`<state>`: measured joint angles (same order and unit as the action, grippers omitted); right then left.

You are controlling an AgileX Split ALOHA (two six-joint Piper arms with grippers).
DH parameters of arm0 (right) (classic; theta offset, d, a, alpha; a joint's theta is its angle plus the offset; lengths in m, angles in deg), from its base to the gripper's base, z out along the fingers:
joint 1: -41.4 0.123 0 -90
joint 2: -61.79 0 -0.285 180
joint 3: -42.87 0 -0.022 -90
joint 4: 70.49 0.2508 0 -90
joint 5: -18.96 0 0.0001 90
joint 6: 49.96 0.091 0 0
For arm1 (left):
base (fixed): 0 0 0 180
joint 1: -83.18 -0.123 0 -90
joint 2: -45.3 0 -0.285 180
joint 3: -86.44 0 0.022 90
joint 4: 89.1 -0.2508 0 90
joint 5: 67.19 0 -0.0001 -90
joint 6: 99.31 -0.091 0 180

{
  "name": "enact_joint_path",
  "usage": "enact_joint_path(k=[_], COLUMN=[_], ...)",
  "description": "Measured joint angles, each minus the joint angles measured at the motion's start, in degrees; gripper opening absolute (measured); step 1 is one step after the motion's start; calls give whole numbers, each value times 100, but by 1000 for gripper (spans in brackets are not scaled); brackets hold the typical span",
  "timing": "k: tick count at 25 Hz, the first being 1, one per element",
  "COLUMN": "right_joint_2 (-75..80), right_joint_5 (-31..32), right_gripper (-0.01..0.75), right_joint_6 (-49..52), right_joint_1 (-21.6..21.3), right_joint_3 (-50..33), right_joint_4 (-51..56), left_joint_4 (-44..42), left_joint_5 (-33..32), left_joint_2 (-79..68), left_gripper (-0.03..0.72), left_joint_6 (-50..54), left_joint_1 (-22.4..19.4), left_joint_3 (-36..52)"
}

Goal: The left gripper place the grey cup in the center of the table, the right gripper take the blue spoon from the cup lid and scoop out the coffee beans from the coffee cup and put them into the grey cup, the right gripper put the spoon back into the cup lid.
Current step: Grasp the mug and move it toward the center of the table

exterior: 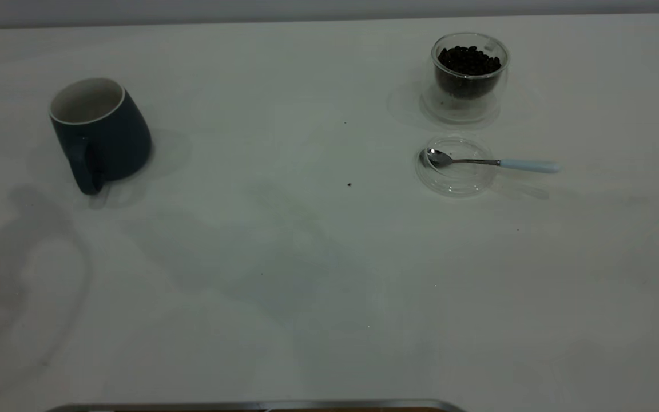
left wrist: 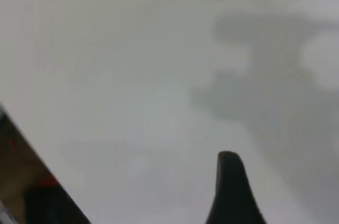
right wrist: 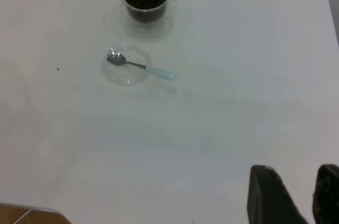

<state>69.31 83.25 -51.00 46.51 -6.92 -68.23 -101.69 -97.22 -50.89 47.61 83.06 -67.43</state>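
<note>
Matte white table point(exterior: 284, 257), dark rounded mug point(exterior: 100, 133) upright at left, glass cup point(exterior: 469, 74) of beans, spoon point(exterior: 489, 162) bowl in clear round lid point(exterior: 455, 166), right gripper point(right wrist: 296, 195) fingers parted, left gripper point(left wrist: 233, 192) fingers open.

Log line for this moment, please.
dark grey ceramic cup: table left, upright, untouched | blue-handled metal spoon: bowl in clear lid | glass cup of coffee beans: behind lid | right claw: open, far off

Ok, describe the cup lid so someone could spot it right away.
Start at the glass coffee cup full of dark beans, far right on the table. Just in front lies the cup lid, a flat clear disc, the only thing with the blue spoon resting in it.
</note>
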Motion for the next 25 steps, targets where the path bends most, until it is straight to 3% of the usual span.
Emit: enact_joint_path(k=[10, 19, 25], right_joint_2=[0, 0, -4], right_joint_5=[0, 0, 0], right_gripper=[238, 238, 238], right_joint_6=[0, 0, 0], right_joint_1=[0, 0, 0], right_joint_3=[0, 0, 0], right_joint_4=[0, 0, 0], left_joint_4=[-1013, -1051, -1090], left_joint_5=[1552, 1866, 2624], left_joint_2=[-2058, -3380, -3785], left_gripper=[567, 567, 567], left_joint_6=[-401, -1329, -1643], left_joint_1=[0, 52, 475], left_joint_3=[-770, -1431, -1473])
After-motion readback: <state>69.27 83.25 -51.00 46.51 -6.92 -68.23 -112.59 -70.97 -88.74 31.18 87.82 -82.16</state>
